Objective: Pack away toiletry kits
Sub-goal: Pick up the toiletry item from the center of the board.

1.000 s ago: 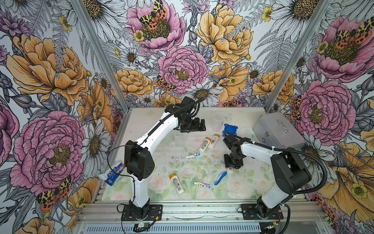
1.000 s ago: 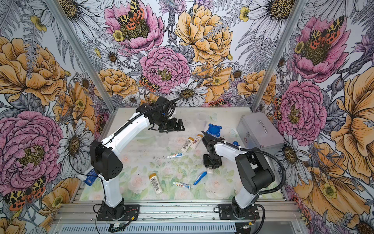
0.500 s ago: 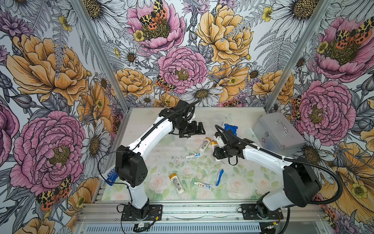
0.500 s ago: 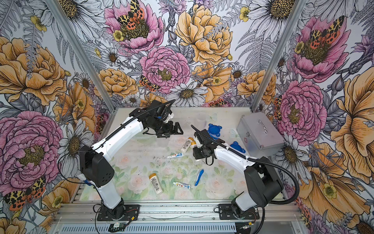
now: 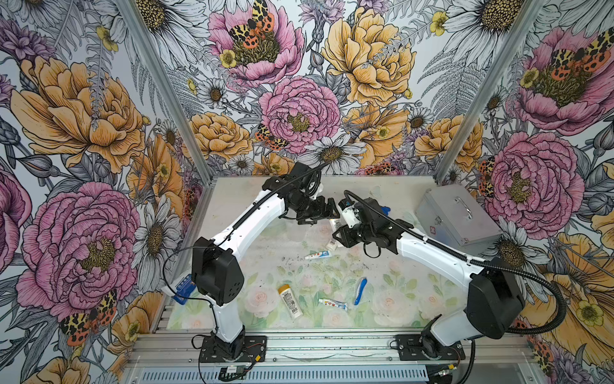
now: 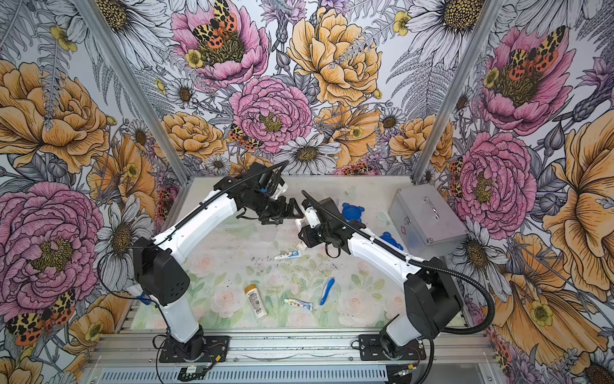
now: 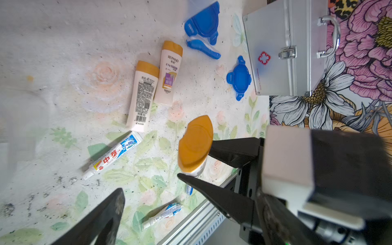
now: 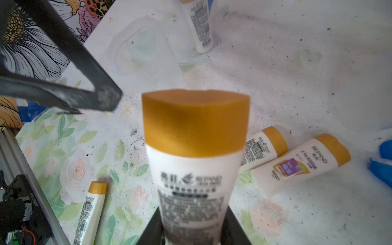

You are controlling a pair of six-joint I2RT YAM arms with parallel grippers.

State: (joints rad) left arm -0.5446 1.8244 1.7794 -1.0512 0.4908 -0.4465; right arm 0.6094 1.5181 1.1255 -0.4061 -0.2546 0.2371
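My right gripper is shut on the body of a white bottle with an orange cap and holds it above the table. The cap points toward my left gripper, which is open and empty right in front of it; one of its fingers hangs beside the cap. Two more bottles lie side by side below. Another bottle, two toothpaste tubes and a blue toothbrush lie nearer the front. Two blue lids rest at the back right.
A shut silver case with a handle stands at the right edge of the table. A clear cup lies toward the back, with one more bottle beside it. A second toothbrush lies by the far lid.
My right gripper has lifted off the table and carried the bottle left and back, up to the left gripper. The left gripper has stayed almost in place.
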